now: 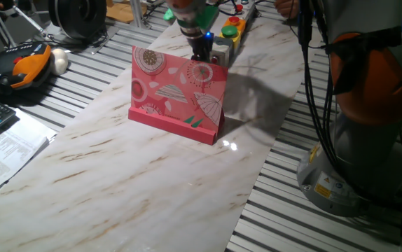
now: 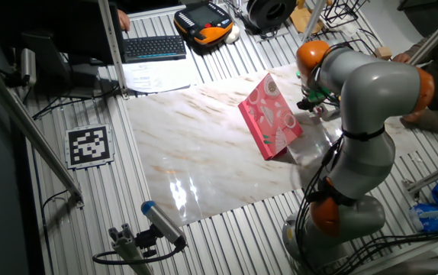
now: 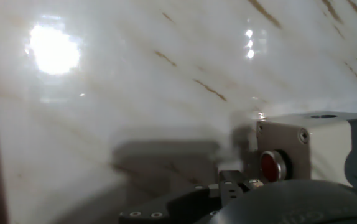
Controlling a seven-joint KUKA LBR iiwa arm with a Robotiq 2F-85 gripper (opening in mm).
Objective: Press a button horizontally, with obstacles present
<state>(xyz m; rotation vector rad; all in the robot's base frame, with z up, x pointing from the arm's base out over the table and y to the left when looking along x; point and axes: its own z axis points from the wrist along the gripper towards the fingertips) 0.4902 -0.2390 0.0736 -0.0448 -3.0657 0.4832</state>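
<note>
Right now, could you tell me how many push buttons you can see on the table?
4: a green dome button and a red dome button on yellow boxes at the far edge, another red button on a grey box farther back, and a small round red button in a light-grey box; more may be hidden.

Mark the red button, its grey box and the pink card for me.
red button (image 3: 270,165), hand view, centre of its red face.
grey box (image 3: 318,140), hand view, bare front face right of the button.
pink card (image 1: 180,87), one fixed view, middle of its patterned face.
</note>
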